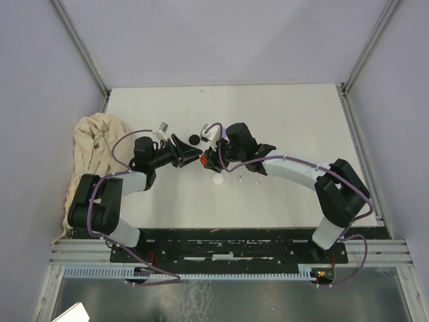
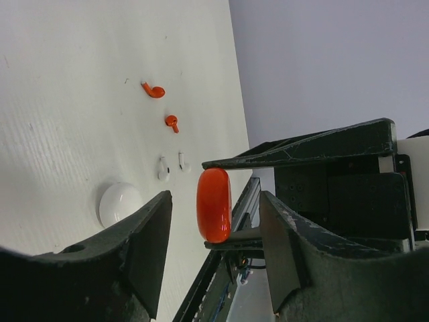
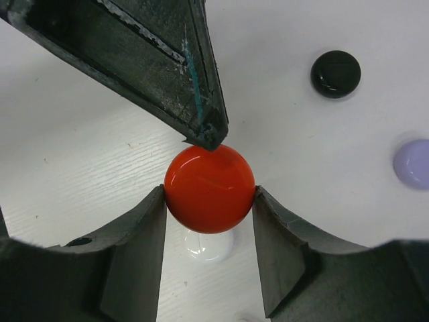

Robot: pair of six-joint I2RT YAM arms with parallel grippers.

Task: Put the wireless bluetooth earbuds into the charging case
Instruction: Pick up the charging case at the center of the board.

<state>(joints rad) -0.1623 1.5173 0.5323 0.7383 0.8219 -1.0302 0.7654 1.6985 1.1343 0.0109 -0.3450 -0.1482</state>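
A glossy red round charging case [image 3: 209,188] hangs above the table, and my right gripper [image 3: 209,201] is shut on its two sides. My left gripper [image 2: 215,196] is open and straddles the same case [image 2: 214,204] edge-on, with a gap on each side. One left finger [image 3: 167,67] has its tip at the case's top edge. Two red earbuds [image 2: 153,90] [image 2: 172,121] and two white earbuds [image 2: 163,169] [image 2: 182,161] lie on the white table. In the top view both grippers meet at the red case [image 1: 203,162], mid-table.
A white round case [image 3: 209,245] sits on the table nearer me and to the right of the red one. A black case [image 3: 335,74] and a lilac case [image 3: 412,163] lie farther off. A crumpled beige cloth [image 1: 94,151] covers the table's left edge.
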